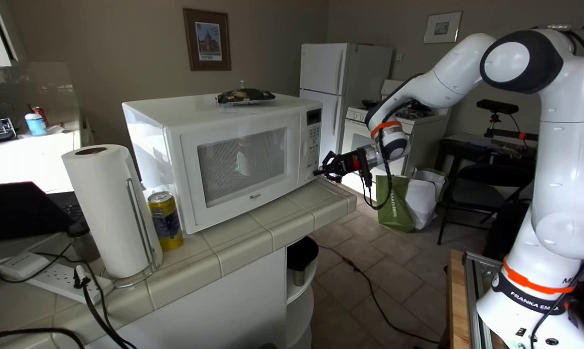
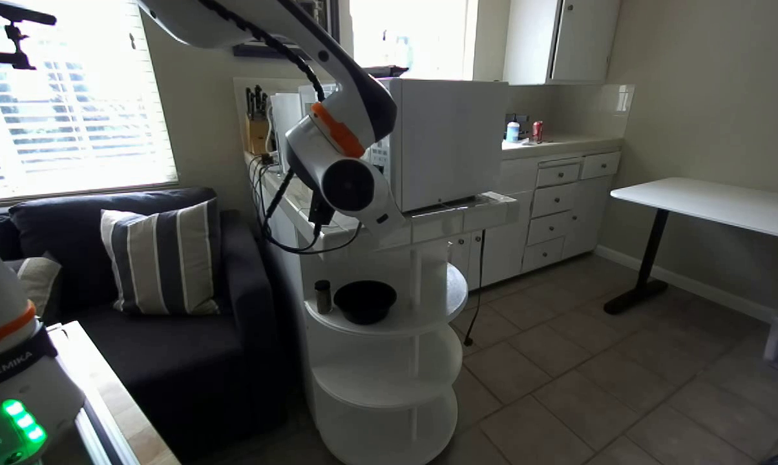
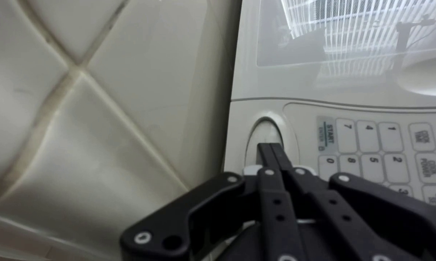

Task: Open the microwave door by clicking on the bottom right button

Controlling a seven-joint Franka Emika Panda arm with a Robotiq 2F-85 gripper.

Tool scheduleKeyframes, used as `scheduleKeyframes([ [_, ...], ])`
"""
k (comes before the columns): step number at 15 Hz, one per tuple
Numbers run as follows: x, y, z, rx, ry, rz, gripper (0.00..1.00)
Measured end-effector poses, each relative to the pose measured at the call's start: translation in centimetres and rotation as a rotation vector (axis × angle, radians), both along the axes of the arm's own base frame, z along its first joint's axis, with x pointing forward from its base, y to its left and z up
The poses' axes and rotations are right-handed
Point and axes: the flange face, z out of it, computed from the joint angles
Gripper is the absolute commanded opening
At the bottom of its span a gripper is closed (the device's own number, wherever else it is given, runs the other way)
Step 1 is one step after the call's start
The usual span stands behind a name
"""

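The white microwave [image 1: 183, 112] stands on the tiled counter; its side shows in an exterior view [image 2: 453, 139]. Its door [image 1: 243, 162] with the hazy window looks shut; part of it shows in the wrist view [image 3: 301, 81]. The oval button [image 3: 265, 132] sits at the bottom of the control strip, below the keypad [image 3: 381, 145]. My gripper [image 3: 269, 145] is shut and empty, its fingertips together over the button; it also shows in an exterior view [image 1: 317, 172]. I cannot tell whether the tips touch or press the button. The arm hides the gripper in an exterior view.
The counter's tiled edge [image 3: 95, 145] runs close beside the gripper. A dark packet [image 1: 246, 96] lies on top of the microwave. A paper towel roll [image 1: 110, 213] and a yellow can [image 1: 166, 220] stand at its far side. A black bowl [image 2: 365, 301] sits on a shelf below.
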Motion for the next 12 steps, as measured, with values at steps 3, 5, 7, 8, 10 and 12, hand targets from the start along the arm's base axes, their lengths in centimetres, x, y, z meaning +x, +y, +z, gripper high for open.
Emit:
scheduleKeyframes([
  [3,0.2,0.3,0.0,0.014,0.011,-0.039,0.0],
  [5,0.3,0.8,-0.1,0.017,0.018,-0.074,0.0],
  [7,0.2,1.2,-0.1,0.027,0.022,-0.103,0.0],
  [8,0.1,1.3,-0.1,0.031,0.024,-0.111,0.0],
  [10,0.1,1.4,0.0,0.05,0.042,-0.112,0.0],
  [12,0.3,2.2,-0.1,0.069,0.076,-0.065,0.0],
])
